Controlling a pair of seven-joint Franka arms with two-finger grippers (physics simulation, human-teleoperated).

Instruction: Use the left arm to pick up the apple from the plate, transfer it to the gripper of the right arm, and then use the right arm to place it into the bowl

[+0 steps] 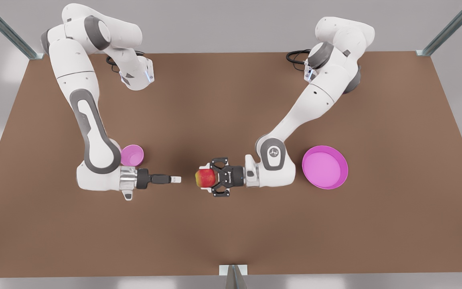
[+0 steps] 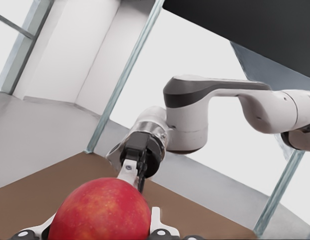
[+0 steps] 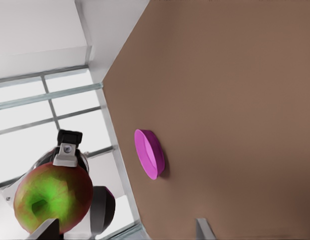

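Note:
The red apple [image 1: 205, 178] is held above the middle of the table, with my left gripper [image 1: 207, 178], the broad black linkage one, shut on it. In the left wrist view the apple [image 2: 99, 210] sits between that gripper's fingers [image 2: 160, 227]. My right gripper [image 1: 177, 179], slim with white tips, points at the apple from the front view's left, a short gap away, and is open. The right wrist view shows the apple's [image 3: 52, 202] green patch facing it. The magenta plate [image 1: 327, 186] lies empty at the front view's right. The pink bowl [image 1: 132, 155] is partly hidden behind the right arm.
The brown table [image 1: 231, 233] spans the scene, framed by metal posts [image 1: 234, 277] at its edges. The plate [image 3: 149, 154] also appears in the right wrist view. Both arms reach in low over the table's middle.

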